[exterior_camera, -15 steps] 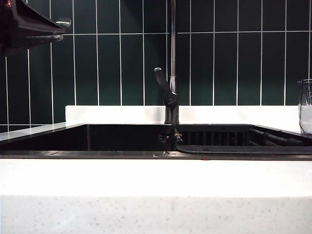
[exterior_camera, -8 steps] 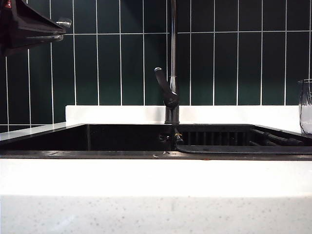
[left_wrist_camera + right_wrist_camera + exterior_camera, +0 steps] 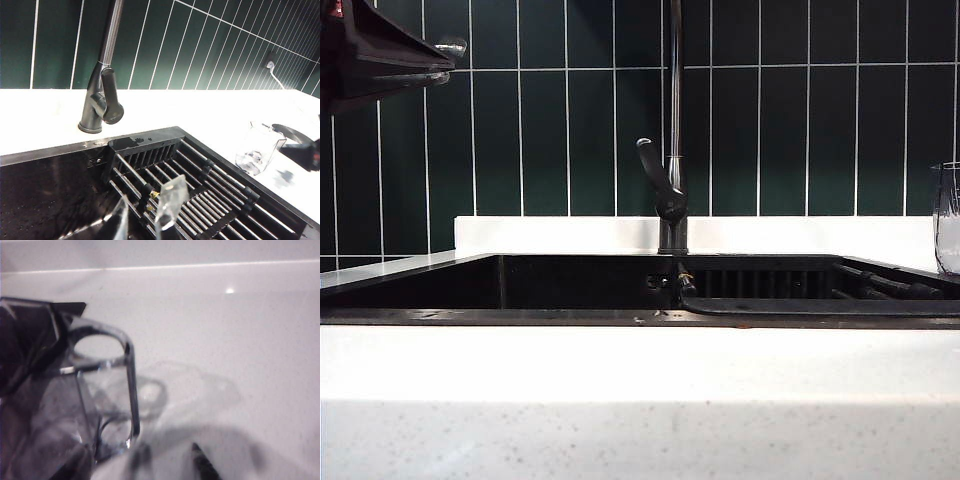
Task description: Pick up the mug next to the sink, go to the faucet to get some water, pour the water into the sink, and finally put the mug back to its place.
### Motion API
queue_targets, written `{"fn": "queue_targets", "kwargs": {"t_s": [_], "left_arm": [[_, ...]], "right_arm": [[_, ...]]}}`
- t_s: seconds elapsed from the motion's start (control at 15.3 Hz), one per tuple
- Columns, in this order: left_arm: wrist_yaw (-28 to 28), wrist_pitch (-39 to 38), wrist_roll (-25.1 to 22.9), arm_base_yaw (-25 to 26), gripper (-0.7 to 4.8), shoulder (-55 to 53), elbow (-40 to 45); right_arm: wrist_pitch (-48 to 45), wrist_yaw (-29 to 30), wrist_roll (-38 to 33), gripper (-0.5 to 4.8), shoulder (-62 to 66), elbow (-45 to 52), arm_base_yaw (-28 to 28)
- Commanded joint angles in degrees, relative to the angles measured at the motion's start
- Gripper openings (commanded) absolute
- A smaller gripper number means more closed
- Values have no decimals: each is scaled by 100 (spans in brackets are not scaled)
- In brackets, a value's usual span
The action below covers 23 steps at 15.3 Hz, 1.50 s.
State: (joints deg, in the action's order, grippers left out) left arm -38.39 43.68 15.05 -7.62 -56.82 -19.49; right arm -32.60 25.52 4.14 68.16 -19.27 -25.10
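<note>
- One clear, faceted glass mug [image 3: 256, 148] stands upright on the white stone counter [image 3: 640, 360], just beside the right-hand end of the wide black rectangular sink [image 3: 520, 285]. In the exterior view only its left edge shows, at the border of the frame.
- Right gripper [image 3: 300, 149]: dark, low over the counter on the side of the mug away from the sink, just beside the glass. Its jaws are about half open. In the blurred right wrist view the mug fills the left side of the frame, with a dark finger [image 3: 22, 340] against it; whether any finger touches the glass cannot be told.
- Tall slim dark metal faucet [image 3: 672, 190] with a short black lever handle rises from the counter behind the middle of the sink's back rim, well apart from the mug.
- Black slatted draining rack [image 3: 200, 185] lies inside the sink, filling the half nearer the mug.
- Left gripper [image 3: 145, 215]: raised high above the sink's left half. Its clear fingertips [image 3: 170, 200] stand a little apart and pinch nothing.
- Dark green wall tiles [image 3: 770, 130] with white joints back the counter behind the sink.
</note>
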Motion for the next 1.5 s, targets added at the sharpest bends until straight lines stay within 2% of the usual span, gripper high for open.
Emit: {"fn": "queue_targets", "kwargs": {"t_s": [0.07,0.46,0.78,0.98,1.5], "left_arm": [[9,61,-11,2,79,11,-42],[26,61,-28,2,79,9,-42],[22,59,-26,2,79,9,-42],[111,57,-26,2,79,9,-42],[133,57,-7,2,79,9,-42]], "right_arm": [[-212,11,22,252,315,-304,7],[-260,160,46,252,911,-820,114],[-918,74,42,251,1624,-863,511],[-1032,-13,90,209,1663,-901,487],[-970,13,188,211,1740,-1134,501]]}}
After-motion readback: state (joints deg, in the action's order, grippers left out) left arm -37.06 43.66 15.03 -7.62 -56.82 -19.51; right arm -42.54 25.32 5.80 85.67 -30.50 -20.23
